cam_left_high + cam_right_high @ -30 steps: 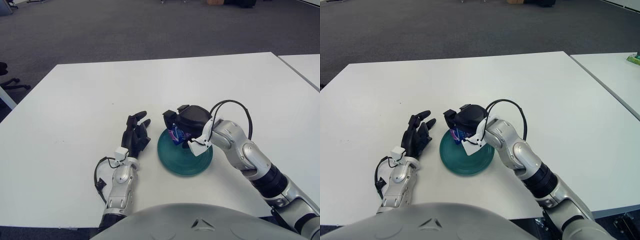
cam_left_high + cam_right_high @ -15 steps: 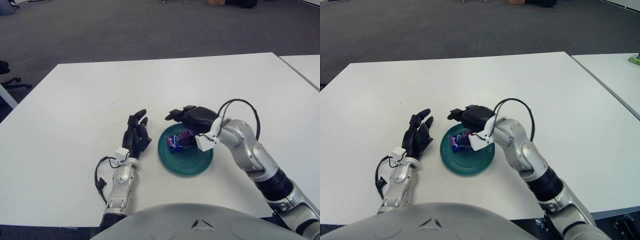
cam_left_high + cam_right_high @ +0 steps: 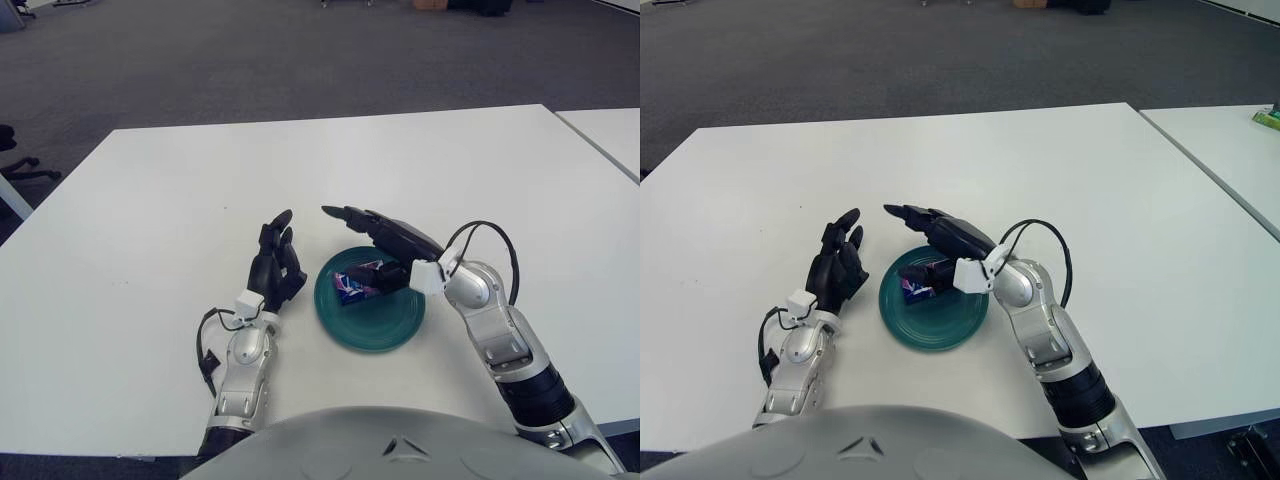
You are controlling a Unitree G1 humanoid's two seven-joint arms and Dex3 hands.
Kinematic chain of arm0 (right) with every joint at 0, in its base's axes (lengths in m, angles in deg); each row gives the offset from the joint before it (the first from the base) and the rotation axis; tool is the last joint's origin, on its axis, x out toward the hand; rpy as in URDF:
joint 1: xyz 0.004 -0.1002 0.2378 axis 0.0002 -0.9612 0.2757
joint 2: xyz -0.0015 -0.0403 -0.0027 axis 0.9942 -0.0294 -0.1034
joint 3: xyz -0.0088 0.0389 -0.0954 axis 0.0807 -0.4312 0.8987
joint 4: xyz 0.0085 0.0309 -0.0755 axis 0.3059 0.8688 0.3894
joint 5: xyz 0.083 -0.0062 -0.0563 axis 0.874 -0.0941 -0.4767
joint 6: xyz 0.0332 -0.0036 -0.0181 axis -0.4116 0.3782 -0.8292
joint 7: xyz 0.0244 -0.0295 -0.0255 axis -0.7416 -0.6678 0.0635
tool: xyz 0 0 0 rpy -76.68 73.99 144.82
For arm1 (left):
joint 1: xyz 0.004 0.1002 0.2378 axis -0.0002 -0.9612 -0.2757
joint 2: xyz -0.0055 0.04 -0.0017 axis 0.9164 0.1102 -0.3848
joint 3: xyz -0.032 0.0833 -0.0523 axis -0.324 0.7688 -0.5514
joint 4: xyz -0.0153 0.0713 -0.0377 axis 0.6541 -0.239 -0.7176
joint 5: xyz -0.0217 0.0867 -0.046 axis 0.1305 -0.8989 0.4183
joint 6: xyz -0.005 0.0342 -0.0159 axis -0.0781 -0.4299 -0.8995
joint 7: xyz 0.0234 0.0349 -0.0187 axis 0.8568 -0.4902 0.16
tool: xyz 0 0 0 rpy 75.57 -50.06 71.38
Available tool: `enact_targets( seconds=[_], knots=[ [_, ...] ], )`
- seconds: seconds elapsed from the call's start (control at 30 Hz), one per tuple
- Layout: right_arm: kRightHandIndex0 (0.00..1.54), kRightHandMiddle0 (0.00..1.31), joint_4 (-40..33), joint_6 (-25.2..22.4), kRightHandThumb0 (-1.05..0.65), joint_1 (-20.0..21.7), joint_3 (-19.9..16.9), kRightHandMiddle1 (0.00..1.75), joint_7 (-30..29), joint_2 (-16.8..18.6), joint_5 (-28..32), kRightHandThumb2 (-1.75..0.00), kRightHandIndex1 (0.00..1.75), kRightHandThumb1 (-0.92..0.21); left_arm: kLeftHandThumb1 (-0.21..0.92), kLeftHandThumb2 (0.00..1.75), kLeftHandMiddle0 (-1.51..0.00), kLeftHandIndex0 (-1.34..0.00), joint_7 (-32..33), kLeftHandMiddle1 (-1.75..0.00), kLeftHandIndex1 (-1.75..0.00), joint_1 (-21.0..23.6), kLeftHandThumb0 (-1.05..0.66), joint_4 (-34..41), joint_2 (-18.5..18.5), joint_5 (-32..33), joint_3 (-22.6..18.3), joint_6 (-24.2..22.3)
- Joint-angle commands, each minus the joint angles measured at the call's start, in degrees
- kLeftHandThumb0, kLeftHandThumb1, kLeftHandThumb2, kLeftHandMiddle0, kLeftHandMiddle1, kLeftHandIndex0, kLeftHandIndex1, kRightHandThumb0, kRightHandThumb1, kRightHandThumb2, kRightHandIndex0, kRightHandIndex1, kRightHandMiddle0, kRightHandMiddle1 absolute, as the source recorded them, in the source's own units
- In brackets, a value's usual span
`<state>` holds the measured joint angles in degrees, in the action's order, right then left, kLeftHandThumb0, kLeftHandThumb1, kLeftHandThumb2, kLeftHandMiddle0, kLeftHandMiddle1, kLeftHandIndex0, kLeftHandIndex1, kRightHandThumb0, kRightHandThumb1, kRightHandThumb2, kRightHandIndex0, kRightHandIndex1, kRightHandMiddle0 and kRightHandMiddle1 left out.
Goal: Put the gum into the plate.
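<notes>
The gum [image 3: 350,289], a small blue and purple pack, lies in the teal plate [image 3: 385,325] on the white table, toward the plate's left rim. My right hand [image 3: 385,238] hovers just above the plate's far side with its fingers spread out straight, holding nothing; its thumb hangs close above the gum. My left hand [image 3: 276,259] hovers above the table just left of the plate, fingers relaxed and empty. The same scene shows in the right eye view, with the gum [image 3: 917,290] in the plate [image 3: 940,325].
The white table [image 3: 150,200] spreads wide to the left and far side. A second white table [image 3: 610,135] stands at the right, with a narrow gap between. Grey carpet lies beyond.
My right hand opened and let go of the gum, which dropped into the plate. The hand then straightened its fingers and rose slightly. The left hand barely moved.
</notes>
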<state>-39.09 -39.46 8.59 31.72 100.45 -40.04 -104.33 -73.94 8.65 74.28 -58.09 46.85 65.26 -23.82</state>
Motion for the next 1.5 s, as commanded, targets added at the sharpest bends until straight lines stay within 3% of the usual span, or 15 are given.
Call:
enact_targets(
  seconds=[0.0,0.1,0.23,0.47,0.6,0.8,1.2,1.47],
  knots=[
    [0.00,0.00,4.1,1.8,-1.05,-1.5,-2.8,0.00,-3.4,1.0,3.6,-0.88,0.00,-0.92,0.92,1.05,-0.14,0.00,1.1,-0.01,-0.58,-0.5,-0.95,1.0,-0.7,-0.8,0.0,-0.7],
    [0.00,0.00,9.9,5.7,-1.05,-1.6,-5.1,0.00,-7.1,4.0,8.3,-0.92,0.00,-0.92,0.92,1.07,-0.13,0.00,2.2,0.00,-0.56,-0.5,-0.96,1.2,-0.8,-2.1,0.1,0.0],
    [0.00,0.00,12.1,8.3,-1.05,-2.8,-8.2,0.00,-11.0,8.0,14.5,-0.96,0.00,-0.92,0.92,1.07,-0.13,0.00,3.3,0.00,-0.56,-0.8,-0.97,1.7,-1.0,-3.0,0.4,0.2],
    [0.04,0.05,14.3,7.6,-1.05,-5.6,-16.2,0.03,-19.0,14.9,24.0,-1.01,0.02,-0.92,0.92,1.05,-0.14,0.00,4.5,-0.01,-0.61,-1.2,-0.97,2.2,-0.9,-4.1,0.8,-0.1],
    [0.11,0.01,14.3,6.7,-1.04,-6.8,-18.3,0.29,-21.7,16.6,26.1,-1.00,0.01,-0.92,0.92,1.05,-0.16,0.00,4.2,-0.02,-0.67,-1.4,-0.97,2.1,-0.6,-3.9,0.7,-0.1],
    [0.15,0.00,16.6,8.7,-1.01,-10.5,-20.5,0.43,-23.4,16.1,26.0,-0.99,0.02,-0.92,0.92,1.04,-0.25,0.00,2.5,-0.03,-0.83,-1.2,-0.97,1.1,0.7,-3.4,0.6,1.0],
    [0.15,0.00,25.2,14.0,-0.90,-11.9,-24.1,0.38,-25.6,12.5,23.6,-0.97,0.02,-0.92,0.92,1.02,-0.41,-0.19,-2.3,-0.10,-1.00,-1.0,-0.98,0.6,2.2,0.7,-0.6,0.9],
    [0.18,0.00,23.1,10.0,-0.90,-13.9,-24.0,0.45,-28.3,13.5,23.6,-0.94,0.02,-0.92,0.92,1.01,-0.44,-0.19,-4.1,-0.11,-1.01,-0.7,-0.97,-0.9,2.2,3.1,-2.2,0.4]
  ],
)
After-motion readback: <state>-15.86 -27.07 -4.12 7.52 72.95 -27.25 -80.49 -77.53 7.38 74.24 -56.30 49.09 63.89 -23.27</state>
